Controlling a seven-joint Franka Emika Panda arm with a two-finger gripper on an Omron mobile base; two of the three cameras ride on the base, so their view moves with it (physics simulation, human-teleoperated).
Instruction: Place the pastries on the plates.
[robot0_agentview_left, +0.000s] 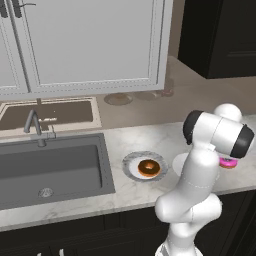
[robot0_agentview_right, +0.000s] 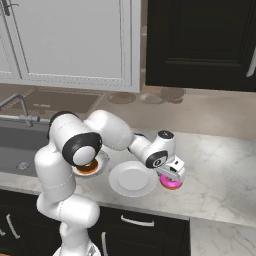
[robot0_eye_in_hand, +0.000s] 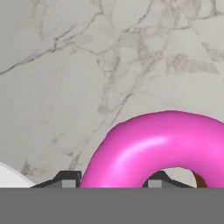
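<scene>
An orange-brown glazed doughnut (robot0_agentview_left: 148, 167) lies on the plate with the grey speckled rim (robot0_agentview_left: 131, 159), right of the sink. Beside it sits the plain white plate (robot0_agentview_right: 132, 178), partly behind my arm in the left base view. A pink ring doughnut (robot0_agentview_right: 174, 184) rests on the marble counter just right of that white plate. My gripper (robot0_agentview_right: 172, 176) is down on it. In the hand view the fingertips (robot0_eye_in_hand: 68, 178) straddle the left wall of the pink doughnut (robot0_eye_in_hand: 162, 140), one outside and one in the hole, both touching it.
A grey sink basin (robot0_agentview_left: 50, 170) with a faucet (robot0_agentview_left: 34, 125) fills the counter's left. White wall cabinets (robot0_agentview_left: 85, 40) hang above, and a dark wall cabinet (robot0_agentview_right: 200, 40) hangs at the upper right. Bare marble (robot0_agentview_right: 220, 175) stretches right of the pink doughnut.
</scene>
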